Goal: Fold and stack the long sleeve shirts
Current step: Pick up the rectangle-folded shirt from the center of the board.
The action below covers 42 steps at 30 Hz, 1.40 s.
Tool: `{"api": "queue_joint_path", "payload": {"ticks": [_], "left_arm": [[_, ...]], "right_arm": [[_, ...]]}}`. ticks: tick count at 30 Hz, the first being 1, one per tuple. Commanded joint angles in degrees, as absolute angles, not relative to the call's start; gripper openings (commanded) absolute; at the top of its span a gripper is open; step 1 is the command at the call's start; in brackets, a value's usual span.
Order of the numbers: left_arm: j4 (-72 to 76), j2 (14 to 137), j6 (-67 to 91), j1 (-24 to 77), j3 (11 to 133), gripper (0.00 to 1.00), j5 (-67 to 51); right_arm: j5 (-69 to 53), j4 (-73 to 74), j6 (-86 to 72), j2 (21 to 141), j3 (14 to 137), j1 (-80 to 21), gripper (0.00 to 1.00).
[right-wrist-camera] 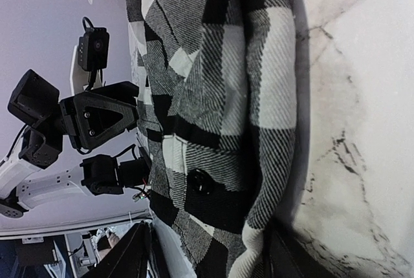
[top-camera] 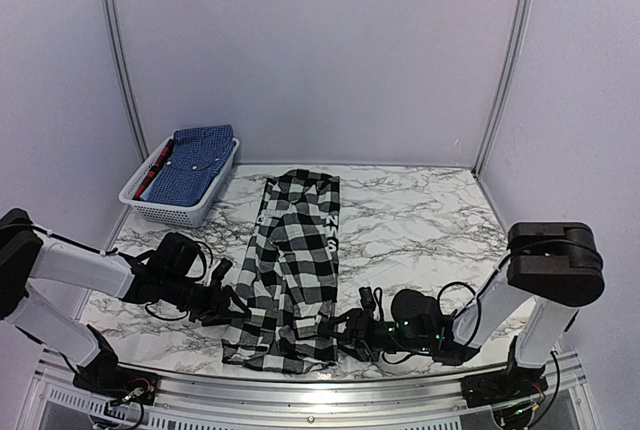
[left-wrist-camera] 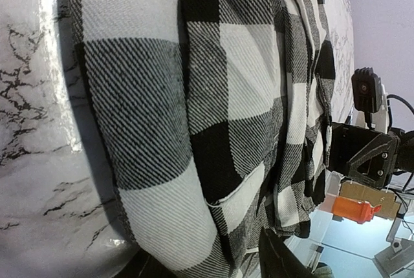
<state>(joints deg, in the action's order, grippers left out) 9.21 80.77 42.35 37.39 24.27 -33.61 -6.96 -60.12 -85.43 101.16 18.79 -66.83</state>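
Note:
The black-and-white checked long sleeve shirt (top-camera: 293, 270) lies folded into a long strip down the middle of the marble table (top-camera: 420, 220). My left gripper (top-camera: 228, 302) is at its left edge near the lower end. In the left wrist view the checked shirt (left-wrist-camera: 194, 97) runs down the middle of the frame and its edge bulges between the open jaws of my left gripper (left-wrist-camera: 207, 264). My right gripper (top-camera: 345, 332) is at the shirt's lower right edge. The hem with a black button (right-wrist-camera: 199, 181) sits between the spread fingers (right-wrist-camera: 132, 255) of my right gripper (right-wrist-camera: 207, 260). A blue shirt (top-camera: 200, 160) rests folded in the basket.
A white slotted basket (top-camera: 150, 202) stands at the back left corner, with something red beside the blue shirt. Grey walls close in the table on three sides. Each arm appears in the other's wrist view: the right arm (left-wrist-camera: 362, 155) and the left arm (right-wrist-camera: 84, 123).

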Motion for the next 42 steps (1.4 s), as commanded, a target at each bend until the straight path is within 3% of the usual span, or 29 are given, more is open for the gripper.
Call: {"api": "queue_joint_path", "payload": {"ticks": [1, 15, 20, 29, 37, 42], "left_arm": [[6.1, 83.61, 43.03, 37.16, 22.9, 0.47, -32.25], [7.77, 83.25, 44.84, 37.18, 23.29, 0.23, -33.98], [7.83, 82.83, 45.15, 37.18, 23.2, 0.22, -34.03], [7.87, 82.34, 45.26, 37.18, 23.37, 0.21, -33.97], [7.73, 81.98, 45.36, 37.18, 23.2, 0.21, -33.83], [7.73, 81.76, 45.28, 37.18, 23.35, 0.2, -34.01]], "right_arm": [[-9.16, -64.8, -86.66, 105.13, 20.96, -66.3, 0.57], [-9.75, -65.96, -87.27, 104.83, 22.37, -64.57, 0.42], [-8.48, -66.9, -89.05, 103.7, 19.58, -64.6, 0.4], [-7.51, -51.79, -86.55, 100.92, 22.28, -64.6, 0.4], [-7.94, -74.28, -93.33, 111.05, 18.28, -64.54, 0.38], [-8.5, -77.34, -94.28, 113.95, 19.89, -64.52, 0.36]]}}
